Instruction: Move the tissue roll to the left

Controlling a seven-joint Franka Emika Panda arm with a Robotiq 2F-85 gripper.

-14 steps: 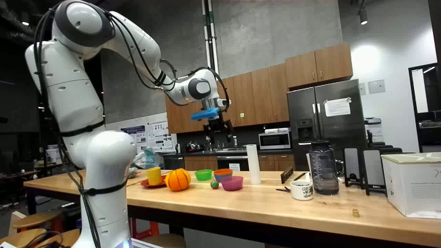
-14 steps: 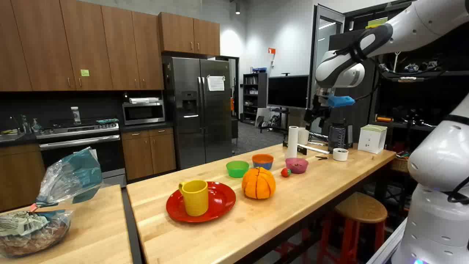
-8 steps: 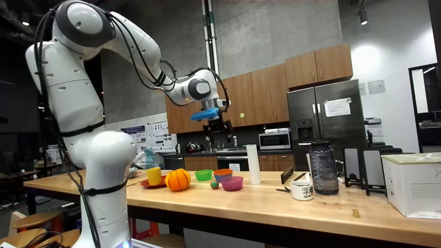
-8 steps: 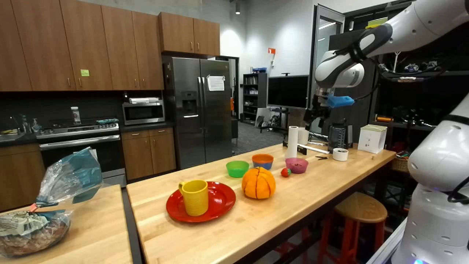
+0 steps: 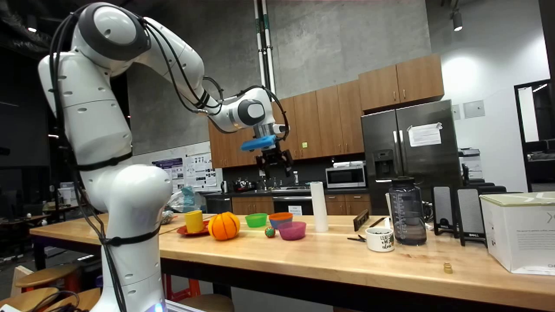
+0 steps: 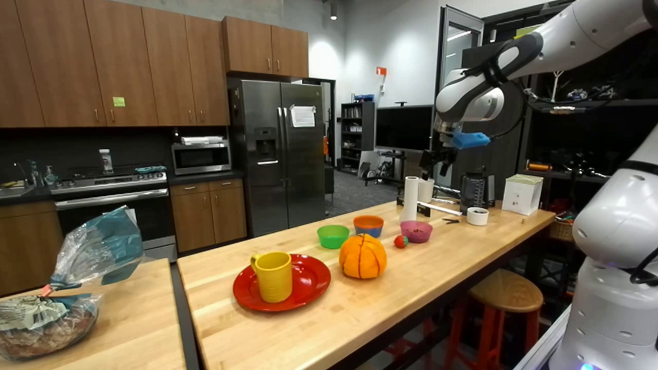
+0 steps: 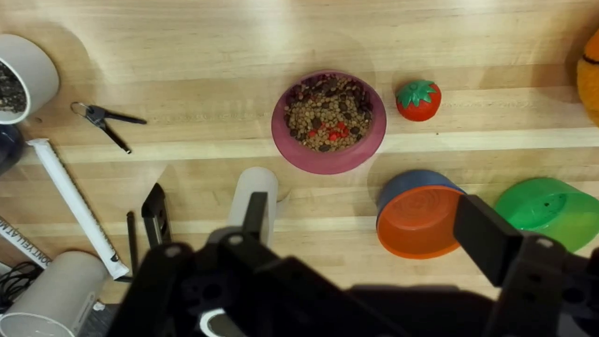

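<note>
The tissue roll is a tall white cylinder standing upright on the wooden table in both exterior views [image 5: 319,208] [image 6: 410,200]. In the wrist view the roll [image 7: 250,189] is partly hidden behind my left-hand finger. My gripper is open and empty, pointing down high above the table in both exterior views [image 5: 277,173] [image 6: 434,172]. In the wrist view the open jaws [image 7: 365,215] are wide apart, with the orange and blue bowl [image 7: 416,220] below between them. The gripper is apart from the roll.
Near the roll are a pink bowl [image 7: 330,161], a green bowl [image 6: 333,236] and a toy strawberry [image 7: 423,105]. An orange pumpkin [image 6: 363,257] and a yellow mug [image 6: 275,280] on a red plate [image 6: 313,277] stand farther off. A white mug [image 5: 380,240] and a dark bottle [image 5: 407,216] stand on the other side.
My arm has shifted slightly; in an exterior view the gripper has moved a little to the left and the upper arm has tilted. The roll and other objects have not moved.
</note>
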